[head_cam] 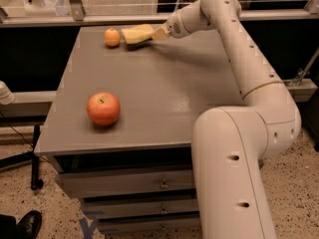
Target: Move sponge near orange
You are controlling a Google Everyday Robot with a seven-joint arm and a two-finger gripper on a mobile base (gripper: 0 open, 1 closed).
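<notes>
The pale yellow sponge (136, 34) is at the far end of the grey table (164, 103), with my gripper (158, 33) at its right end. The gripper is opening around the sponge, low over the tabletop. The small orange (112, 37) sits on the table just left of the sponge, a small gap between them. My arm reaches over the table's right side from the near right.
A larger red-orange apple (103, 108) sits near the table's front left edge. Drawers (124, 183) run under the table front. A rail and glass wall (99, 18) stand behind the far edge. A shoe (27, 224) shows at the bottom left.
</notes>
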